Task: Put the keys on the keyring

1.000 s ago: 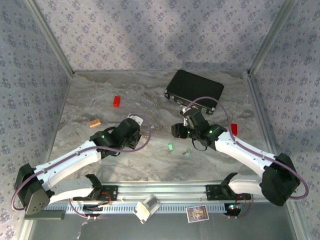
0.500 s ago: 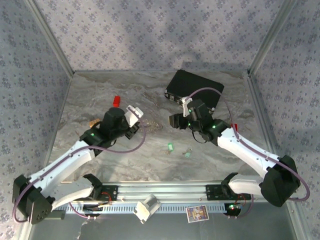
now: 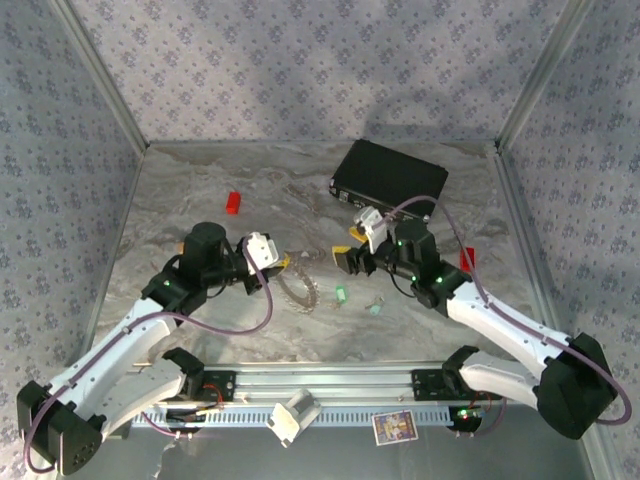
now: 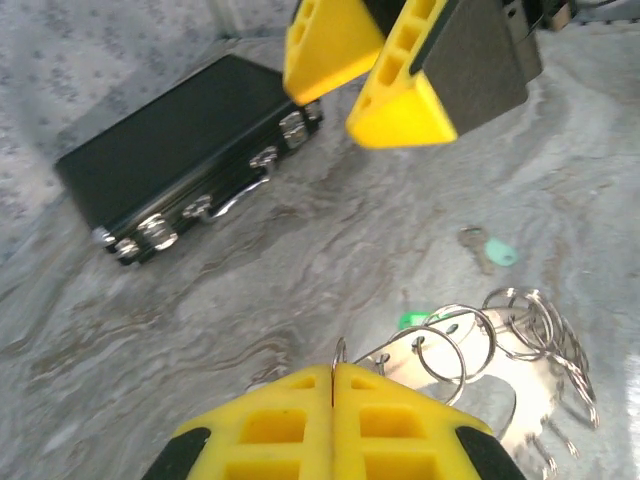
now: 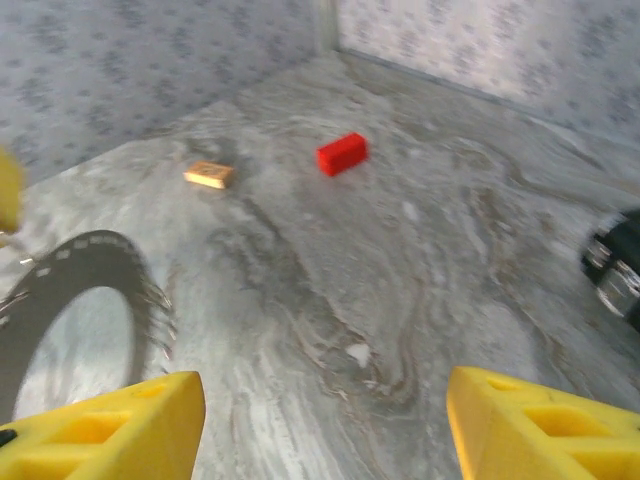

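When assessing progress at this stage, check the left claw [image 4: 333, 375] first: pressed together, pinching the rim of the keyring [image 4: 470, 345], with the fringe of small loops fanned out just past the fingertips and to their right. Treat the holding step as done, judging by the ring apparently raised clear of the table [image 3: 170, 200] at that claw's tip.

Next, locate the right claw [image 5: 322, 395] directly across from the left claw, facing it, spread wide and gripping nothing. Expect the ring ahead of this claw, toward the left of its wrist view, near but not between the fingers.

Find the keys [image 3: 341, 294] lying flat on the table, beneath the gap between the two claws and slightly nearer the right one. Count two mint-green heads, both apart from either claw. Look for a green head hanging from the loops; finding none, record no key as threaded.

Disregard the black case [image 4: 190, 160], well beyond the left claw's tips, and the red block [image 5: 342, 153] and tan block [image 5: 210, 174], far ahead of the right claw.

Rate overall progress as early: ring secured and presented, every key outstanding. Judge the remainder as follows: lower the right claw onto one key, close on its head, lift, thread onto a loop, repeat for the other. Allow for difficulty: tiny keys, flat on stone, likely prone to sliding.
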`<action>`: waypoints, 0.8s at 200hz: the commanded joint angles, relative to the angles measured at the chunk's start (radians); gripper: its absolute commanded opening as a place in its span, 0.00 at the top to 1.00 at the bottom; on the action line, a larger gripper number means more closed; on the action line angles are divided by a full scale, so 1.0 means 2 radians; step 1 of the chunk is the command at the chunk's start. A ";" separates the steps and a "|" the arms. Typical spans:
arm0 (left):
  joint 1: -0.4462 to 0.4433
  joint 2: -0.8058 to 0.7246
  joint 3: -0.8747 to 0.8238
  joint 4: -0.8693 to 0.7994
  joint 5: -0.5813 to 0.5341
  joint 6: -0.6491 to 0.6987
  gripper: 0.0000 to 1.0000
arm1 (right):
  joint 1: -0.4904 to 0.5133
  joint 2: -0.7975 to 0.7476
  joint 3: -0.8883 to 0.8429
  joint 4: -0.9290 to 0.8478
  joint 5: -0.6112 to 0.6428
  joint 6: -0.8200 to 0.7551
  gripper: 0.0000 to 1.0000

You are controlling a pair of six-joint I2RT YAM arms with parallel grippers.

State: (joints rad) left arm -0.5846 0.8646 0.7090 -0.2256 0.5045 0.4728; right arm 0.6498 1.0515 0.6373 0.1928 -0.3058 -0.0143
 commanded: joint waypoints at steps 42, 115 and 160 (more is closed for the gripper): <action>-0.030 -0.010 -0.023 0.063 0.107 0.016 1.00 | 0.056 -0.059 -0.031 0.012 -0.109 -0.195 0.46; -0.063 0.000 -0.039 0.088 0.102 0.024 1.00 | 0.083 -0.036 -0.025 0.008 -0.143 -0.210 0.59; -0.070 0.008 -0.042 0.093 0.098 0.029 1.00 | 0.091 -0.012 -0.019 0.018 -0.131 -0.204 0.67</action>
State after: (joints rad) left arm -0.7147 0.8761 0.6292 -0.0975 0.6685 0.5056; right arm 0.8238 1.0054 0.5644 0.2188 -0.5640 -0.4164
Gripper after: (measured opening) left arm 0.051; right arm 0.354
